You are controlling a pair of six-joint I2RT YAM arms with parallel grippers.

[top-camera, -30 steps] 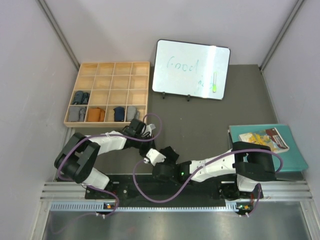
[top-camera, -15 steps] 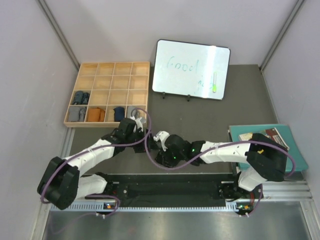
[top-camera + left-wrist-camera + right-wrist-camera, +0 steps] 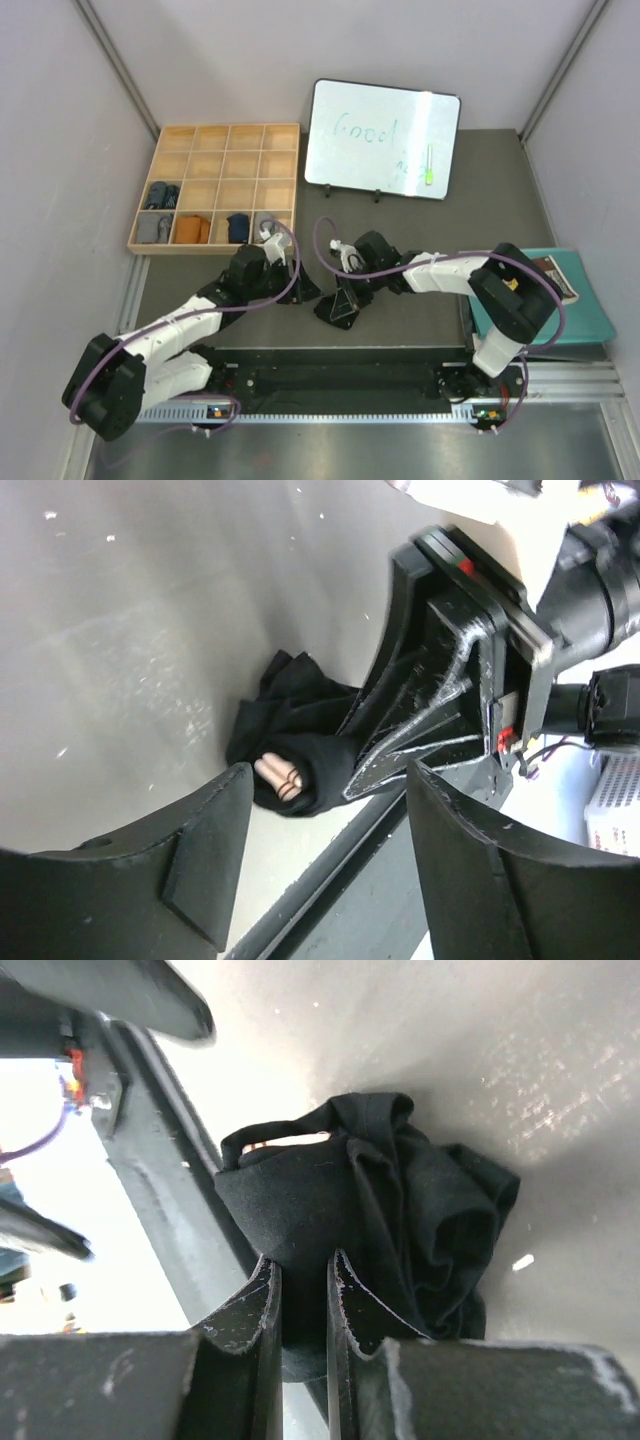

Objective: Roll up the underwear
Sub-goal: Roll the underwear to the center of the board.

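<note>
Black fabric from above: the brief [image 3: 338, 308] sits bunched on the table [image 3: 430, 215], six o'clock from the whiteboard [image 3: 382, 140]. Left wrist: left gripper [image 3: 328, 785] gaping wide, brief at twelve o'clock. Right wrist: right gripper [image 3: 298, 1285] pinching the brief tight.

Pale grey walls [image 3: 200, 50] box in my dark grey surface [image 3: 480, 190]; whiteboard [image 3: 385, 140] at back catches glare, metal rails [image 3: 120, 378] in front.

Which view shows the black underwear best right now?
Right wrist: the black underwear is close, centred, pinched in the right gripper. Left wrist shows it partly hidden behind that gripper; top external, only a dark lump.
</note>
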